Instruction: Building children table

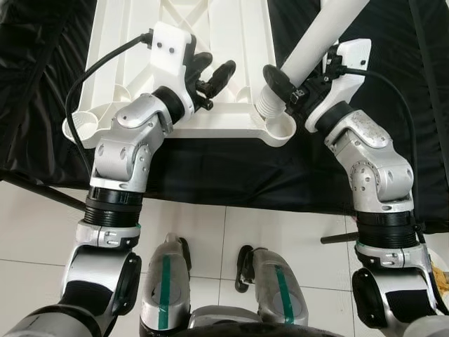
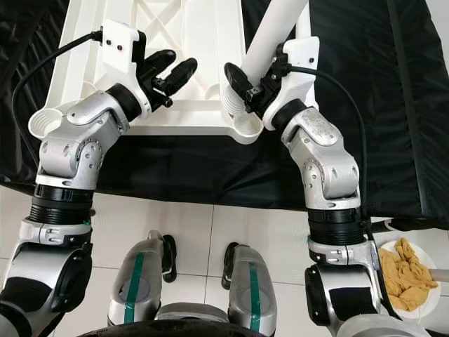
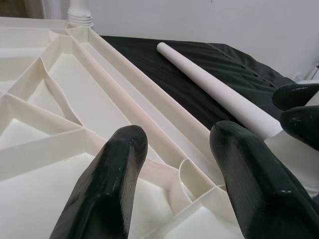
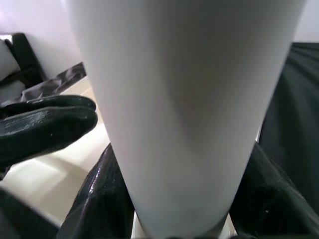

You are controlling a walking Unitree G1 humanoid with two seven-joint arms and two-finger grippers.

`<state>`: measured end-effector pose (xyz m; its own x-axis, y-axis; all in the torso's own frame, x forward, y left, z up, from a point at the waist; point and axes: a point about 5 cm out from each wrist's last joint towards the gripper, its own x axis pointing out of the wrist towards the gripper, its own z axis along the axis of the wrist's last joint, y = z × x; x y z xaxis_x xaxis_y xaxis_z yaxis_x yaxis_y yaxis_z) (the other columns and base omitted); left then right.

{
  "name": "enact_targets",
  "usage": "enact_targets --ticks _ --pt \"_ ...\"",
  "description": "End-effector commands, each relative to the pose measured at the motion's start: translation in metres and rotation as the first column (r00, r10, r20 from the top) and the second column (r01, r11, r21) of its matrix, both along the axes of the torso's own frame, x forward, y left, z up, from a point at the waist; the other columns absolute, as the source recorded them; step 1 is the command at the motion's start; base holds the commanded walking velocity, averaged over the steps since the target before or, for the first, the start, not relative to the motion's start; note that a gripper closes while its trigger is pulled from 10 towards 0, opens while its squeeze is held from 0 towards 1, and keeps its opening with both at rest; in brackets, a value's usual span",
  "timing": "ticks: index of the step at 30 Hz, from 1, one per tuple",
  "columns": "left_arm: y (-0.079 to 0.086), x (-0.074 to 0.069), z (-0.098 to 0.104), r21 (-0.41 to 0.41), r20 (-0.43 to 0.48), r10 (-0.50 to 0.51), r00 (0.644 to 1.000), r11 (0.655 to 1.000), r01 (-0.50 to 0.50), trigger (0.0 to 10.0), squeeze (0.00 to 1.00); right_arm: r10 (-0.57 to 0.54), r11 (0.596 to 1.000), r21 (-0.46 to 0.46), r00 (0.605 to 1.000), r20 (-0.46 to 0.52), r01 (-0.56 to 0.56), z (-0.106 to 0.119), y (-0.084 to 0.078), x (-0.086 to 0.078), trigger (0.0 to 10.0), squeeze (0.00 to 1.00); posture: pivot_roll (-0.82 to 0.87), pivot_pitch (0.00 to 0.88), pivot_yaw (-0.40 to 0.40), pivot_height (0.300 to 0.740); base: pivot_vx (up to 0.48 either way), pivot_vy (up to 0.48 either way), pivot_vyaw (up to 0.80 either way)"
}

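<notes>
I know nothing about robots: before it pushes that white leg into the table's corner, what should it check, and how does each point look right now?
1. Right gripper shut on the table leg: ok.
2. Threaded end of the leg over the corner socket: roughly ok, seating cannot tell.
3. Leg upright over the socket: not ok, it leans.
4. Left gripper steadying the upturned table top: not ok, open and above it.
5. Near-left socket empty for the next leg: ok.

left gripper (image 1: 214, 77) jaws apart, right gripper (image 1: 286, 91) jaws clamped
</notes>
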<state>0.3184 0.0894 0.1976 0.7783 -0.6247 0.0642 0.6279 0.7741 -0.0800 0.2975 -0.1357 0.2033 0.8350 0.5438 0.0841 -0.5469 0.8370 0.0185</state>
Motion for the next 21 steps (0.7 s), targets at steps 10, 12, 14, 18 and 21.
enact_targets --ticks 10,12,14,18,21 --pt "-0.01 -0.007 0.002 0.009 0.036 -0.029 0.999 1.0 0.029 10.0 0.0 -0.036 0.998 -0.058 0.991 -0.126 0.029 -0.02 -0.008 -0.01 10.0 0.0 0.05 0.052 -0.028 0.74 0.0 0.0 0.0" --pt "-0.012 -0.01 0.0 0.035 0.04 -0.058 0.998 0.998 0.056 10.0 0.0 -0.054 0.997 -0.067 0.988 -0.142 0.044 -0.022 -0.009 -0.009 10.0 0.0 0.05 0.051 -0.029 0.74 0.0 0.0 0.0" --pt "-0.015 -0.014 -0.002 0.065 0.048 -0.088 0.995 0.994 0.084 10.0 0.0 -0.062 0.996 -0.07 0.986 -0.152 0.051 -0.023 -0.008 -0.007 10.0 0.0 0.06 0.053 -0.031 0.74 0.0 0.0 0.0" --pt "-0.022 -0.025 -0.008 0.13 0.054 -0.158 0.986 0.98 0.15 10.0 0.0 -0.067 0.996 -0.069 0.984 -0.163 0.056 -0.024 -0.006 -0.005 10.0 0.0 0.06 0.056 -0.036 0.74 0.0 0.0 0.0" --pt "-0.025 -0.037 -0.014 0.166 0.047 -0.229 0.972 0.962 0.218 10.0 0.0 -0.071 0.995 -0.075 0.983 -0.17 0.059 -0.023 -0.005 -0.004 10.0 0.0 0.07 0.063 -0.043 0.74 0.0 0.0 0.0"
